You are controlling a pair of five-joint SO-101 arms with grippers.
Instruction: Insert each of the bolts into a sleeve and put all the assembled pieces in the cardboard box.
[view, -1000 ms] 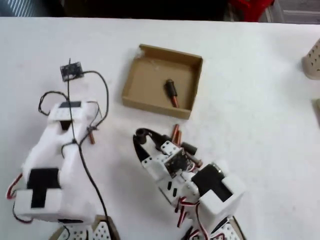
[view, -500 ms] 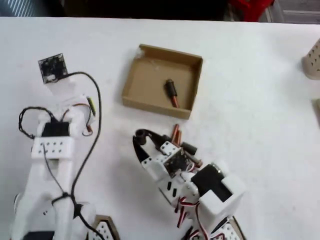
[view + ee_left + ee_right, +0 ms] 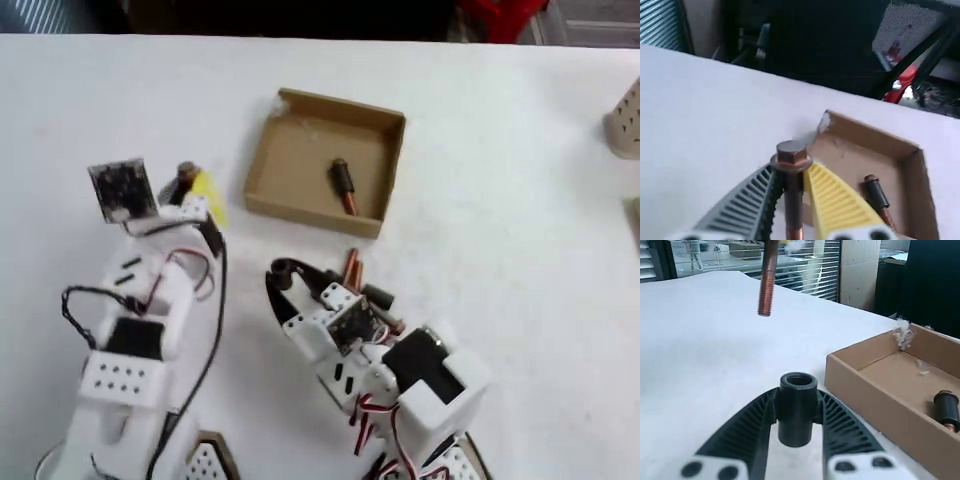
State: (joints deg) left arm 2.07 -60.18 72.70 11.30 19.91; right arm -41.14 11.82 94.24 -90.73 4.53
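Note:
My left gripper (image 3: 792, 192) is shut on a copper bolt (image 3: 791, 195), held upright with its hex head up, above the table left of the cardboard box (image 3: 280, 190). In the high view that bolt's head (image 3: 186, 171) shows beside the yellow finger (image 3: 207, 190). My right gripper (image 3: 797, 415) is shut on a black sleeve (image 3: 798, 407) standing upright with its bore open upward; the sleeve (image 3: 281, 270) is just in front of the box. The hanging bolt (image 3: 767, 285) is beyond the sleeve, apart from it. An assembled bolt and sleeve (image 3: 343, 184) lies in the box.
Loose copper bolts (image 3: 352, 267) and a dark sleeve (image 3: 378, 296) lie on the table beside my right arm, in front of the box. A pale object (image 3: 624, 120) stands at the table's right edge. White table stretches around the box.
My left arm has lifted the bolt off the table, swung it toward the box and turned it upright. The right arm and its sleeve have not moved.

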